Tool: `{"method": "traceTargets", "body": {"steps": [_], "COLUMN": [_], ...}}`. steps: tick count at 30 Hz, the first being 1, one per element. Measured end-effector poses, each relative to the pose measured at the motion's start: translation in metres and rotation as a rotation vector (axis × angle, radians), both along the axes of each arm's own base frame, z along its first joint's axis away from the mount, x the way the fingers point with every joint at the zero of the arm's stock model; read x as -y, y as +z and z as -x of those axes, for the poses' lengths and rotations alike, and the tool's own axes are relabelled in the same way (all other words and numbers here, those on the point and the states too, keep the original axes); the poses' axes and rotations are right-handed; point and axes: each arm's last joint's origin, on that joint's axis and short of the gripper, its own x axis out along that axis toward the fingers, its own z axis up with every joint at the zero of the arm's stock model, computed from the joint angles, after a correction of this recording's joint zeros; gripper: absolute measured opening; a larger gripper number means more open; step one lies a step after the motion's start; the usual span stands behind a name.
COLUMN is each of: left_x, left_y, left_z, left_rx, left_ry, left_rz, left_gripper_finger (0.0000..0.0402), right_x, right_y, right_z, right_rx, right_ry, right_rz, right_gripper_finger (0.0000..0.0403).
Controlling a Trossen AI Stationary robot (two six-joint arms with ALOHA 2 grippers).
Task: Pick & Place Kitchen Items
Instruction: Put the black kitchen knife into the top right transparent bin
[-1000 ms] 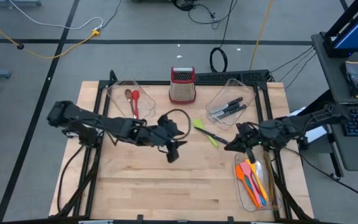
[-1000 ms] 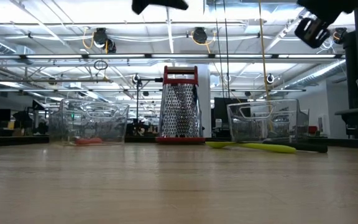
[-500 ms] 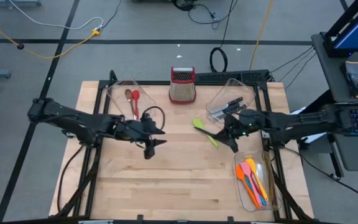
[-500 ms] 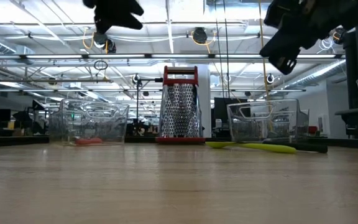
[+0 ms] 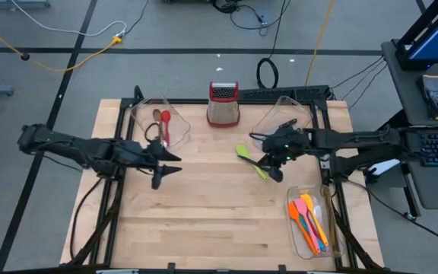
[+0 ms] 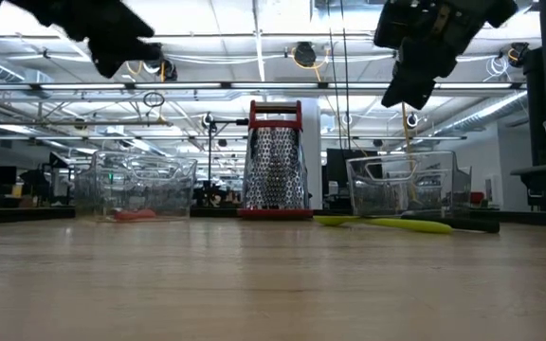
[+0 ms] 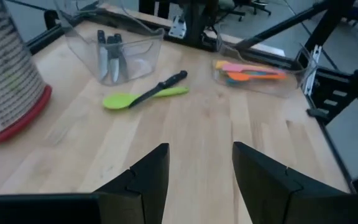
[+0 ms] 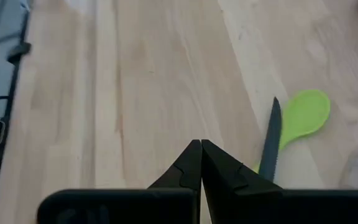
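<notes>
A green spoon (image 5: 249, 161) lies flat on the wooden table right of its middle. A black-handled knife (image 7: 161, 87) lies slantwise over the spoon's handle, its blade (image 8: 271, 140) beside the spoon's bowl (image 8: 303, 117). My right gripper (image 5: 271, 166) is shut and hangs well above the table (image 6: 413, 66), just right of the two. My left gripper (image 5: 166, 170) hangs open and empty over the table's left half, with the spoon and knife far ahead of its fingers (image 7: 197, 171).
A steel grater (image 5: 223, 105) stands at the far edge. A clear bin (image 5: 160, 120) at far left holds a red and a brown spoon; a bin (image 5: 284, 128) at far right holds knives; a bin (image 5: 310, 221) at near right holds orange, pink and yellow spatulas. The table's near half is bare wood but for the spatula bin.
My left gripper has drawn back toward the table's left edge, still open and empty. My right gripper has swung from above the near right bin toward the far edge and the left, ending beside the green spoon and knife, still shut. No utensil has moved.
</notes>
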Motion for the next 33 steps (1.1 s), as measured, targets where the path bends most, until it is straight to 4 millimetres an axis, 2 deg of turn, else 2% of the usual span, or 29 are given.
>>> {"method": "traceTargets", "body": {"steps": [6,10,14,24,33], "left_x": [-0.005,-0.008,-0.009,-0.011,-0.014], "left_y": [-0.016,-0.024,-0.030,-0.045,-0.047], "left_z": [0.028,0.042,0.053,0.070,0.081], "left_rx": [0.043,0.078,0.103,0.097,0.105], "left_ry": [-0.003,-0.001,0.000,-0.003,-0.014], "left_rz": [-0.006,0.006,0.013,0.024,-0.005], "left_gripper_finger": [0.0177,0.0177,0.0177,0.0177,0.0177], "right_x": [0.001,0.002,0.002,0.003,0.002], "right_y": [0.006,0.002,-0.003,-0.013,-0.022], "right_z": [-0.014,-0.020,-0.026,-0.036,-0.037], "right_rx": [-0.117,-0.225,-0.326,-0.446,-0.536], "right_ry": [-0.008,-0.028,-0.034,-0.027,-0.025], "right_rz": [-0.015,-0.043,-0.055,-0.063,-0.136], "right_gripper_finger": [0.0000,0.0000,0.0000,0.0002,0.0058]}}
